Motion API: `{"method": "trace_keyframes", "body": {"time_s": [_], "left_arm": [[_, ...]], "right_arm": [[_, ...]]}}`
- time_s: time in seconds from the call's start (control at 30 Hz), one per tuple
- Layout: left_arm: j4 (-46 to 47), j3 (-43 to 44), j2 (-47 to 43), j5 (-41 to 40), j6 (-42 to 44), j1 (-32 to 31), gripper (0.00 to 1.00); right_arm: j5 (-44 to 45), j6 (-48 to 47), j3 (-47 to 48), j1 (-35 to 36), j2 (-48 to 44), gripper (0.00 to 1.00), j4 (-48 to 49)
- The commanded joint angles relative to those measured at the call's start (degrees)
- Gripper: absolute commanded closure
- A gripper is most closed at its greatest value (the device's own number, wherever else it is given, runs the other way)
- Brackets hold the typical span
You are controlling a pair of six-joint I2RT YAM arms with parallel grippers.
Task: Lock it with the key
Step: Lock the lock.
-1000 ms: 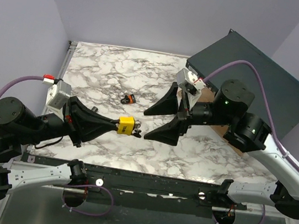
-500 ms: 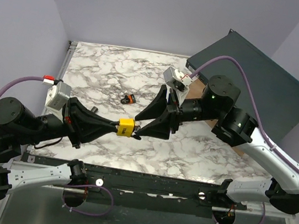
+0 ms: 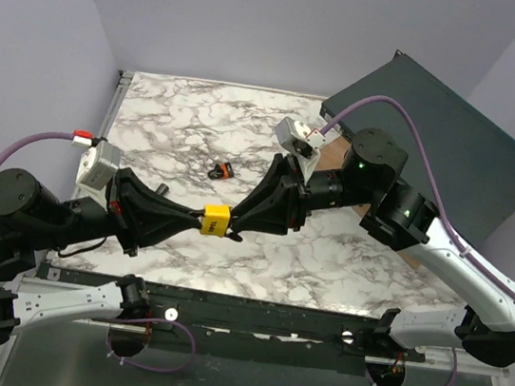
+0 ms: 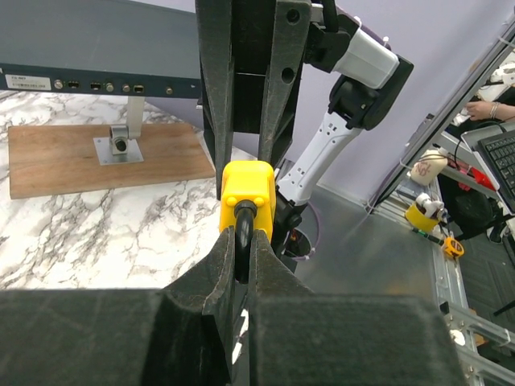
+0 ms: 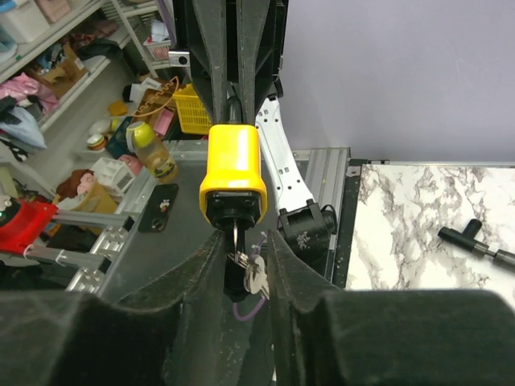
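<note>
My left gripper (image 3: 199,215) is shut on the black shackle of a yellow padlock (image 3: 216,219) and holds it above the table's front part. In the left wrist view the shackle sits between my fingertips (image 4: 241,233) with the padlock body (image 4: 248,189) beyond. My right gripper (image 3: 237,226) meets the padlock from the right. In the right wrist view the key (image 5: 236,233) sticks in the padlock's (image 5: 233,173) black base, a spare silver key (image 5: 257,280) hangs from it, and my right gripper (image 5: 243,245) is closing on the key bunch.
A small black and orange object (image 3: 222,170) lies on the marble table (image 3: 183,111) behind the padlock. A black T-shaped tool (image 5: 475,240) lies on the marble. A dark rack unit (image 3: 439,132) on a wooden board (image 4: 96,157) stands at the back right.
My right gripper has moved left to the padlock and its wide-open fingers have mostly closed around the key. The left gripper and padlock have stayed nearly still.
</note>
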Motion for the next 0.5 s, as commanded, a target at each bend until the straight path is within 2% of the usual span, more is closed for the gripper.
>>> {"method": "trace_keyframes", "body": {"time_s": [0.0, 0.1, 0.2, 0.47], "left_arm": [[4.0, -0.3, -0.6, -1.6, -1.1, -0.3, 1.00], [3.9, -0.3, -0.5, -2.0, -1.1, -0.3, 1.00], [3.8, -0.5, -0.7, -3.0, -1.3, -0.4, 1.00], [4.1, -0.5, -2.1, -8.2, -1.3, -0.3, 1.00]], "right_arm": [[-2.1, 0.7, 1.2, -0.1, 0.9, 0.74, 1.4], [-1.9, 0.9, 0.9, -0.1, 0.8, 0.80, 1.8], [-2.1, 1.1, 1.0, -0.1, 0.8, 0.99, 2.0], [-1.2, 0.4, -0.6, -0.1, -0.9, 0.99, 1.4]]}}
